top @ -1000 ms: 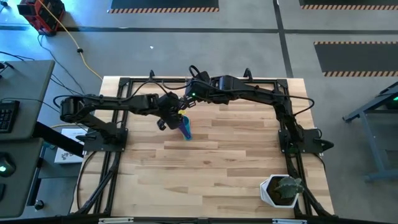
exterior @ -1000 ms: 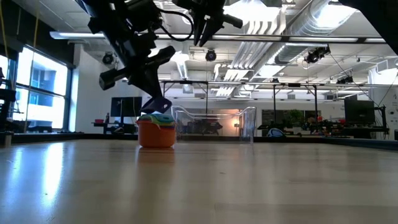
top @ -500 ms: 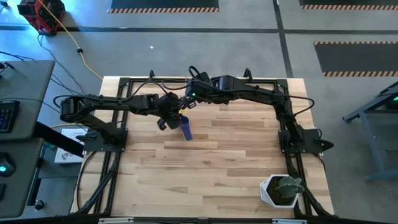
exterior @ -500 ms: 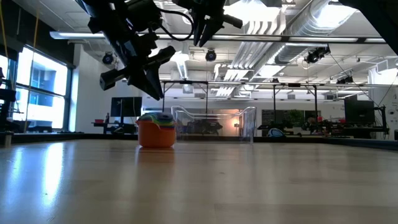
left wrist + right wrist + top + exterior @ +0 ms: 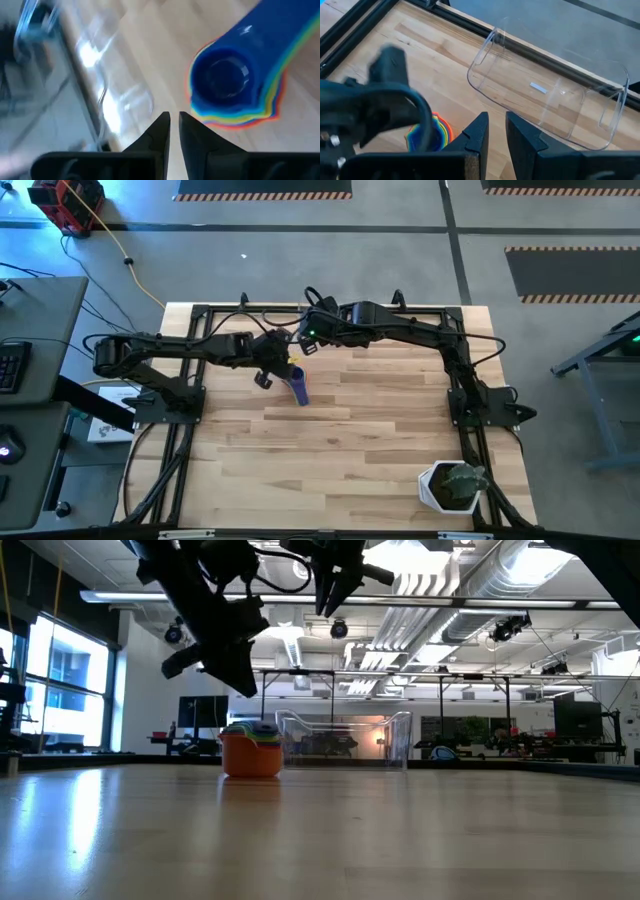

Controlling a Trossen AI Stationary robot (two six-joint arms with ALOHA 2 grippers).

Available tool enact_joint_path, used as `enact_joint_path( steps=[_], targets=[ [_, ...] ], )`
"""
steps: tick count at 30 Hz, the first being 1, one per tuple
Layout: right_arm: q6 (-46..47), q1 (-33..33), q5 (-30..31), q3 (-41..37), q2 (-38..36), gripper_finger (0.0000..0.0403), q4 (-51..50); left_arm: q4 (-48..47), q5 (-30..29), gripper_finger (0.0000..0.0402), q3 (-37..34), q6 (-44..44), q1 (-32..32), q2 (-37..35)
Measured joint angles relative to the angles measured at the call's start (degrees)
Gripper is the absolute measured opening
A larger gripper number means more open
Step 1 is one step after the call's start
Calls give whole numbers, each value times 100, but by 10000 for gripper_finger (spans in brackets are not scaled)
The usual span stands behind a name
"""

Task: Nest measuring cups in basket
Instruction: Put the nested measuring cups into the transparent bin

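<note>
Stack of nested coloured plastic measuring cups (image 5: 235, 85), blue on top, seen on wooden table just ahead of left gripper (image 5: 171, 131); fingers nearly together, nothing held. Handles point away from gripper. Clear rectangular plastic basket (image 5: 555, 100) lies beyond stack, empty, under hovering right gripper (image 5: 494, 131), fingers slightly apart, nothing held.

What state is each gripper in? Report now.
Left gripper: slightly open, empty, above the stack of nested coloured plastic measuring cups.
Right gripper: slightly open, holding nothing.
</note>
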Motion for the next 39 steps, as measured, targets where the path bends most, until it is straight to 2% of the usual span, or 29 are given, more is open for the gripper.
enact_joint_path(
  steps=[5,12,16,21,32,39],
  targets=[
    [145,0,-253,0,0,57,-9,-661,-389,32,0,-1000,-30,-257],
    [187,17,-699,0,0,57,-9,-1846,209,32,-2,-2296,-28,-747],
    [203,56,-901,0,0,68,-3,-2300,290,32,-2,-2854,-30,-999],
    [297,119,-1207,0,0,110,-3,-2780,274,32,-2,-3319,-30,-1353],
    [450,164,-1672,0,0,243,-211,-3428,250,32,-2,-3875,-30,-2272],
    [631,164,-1782,-16,115,268,-157,-3730,250,32,-2,-4333,-30,-2832]
  ],
)
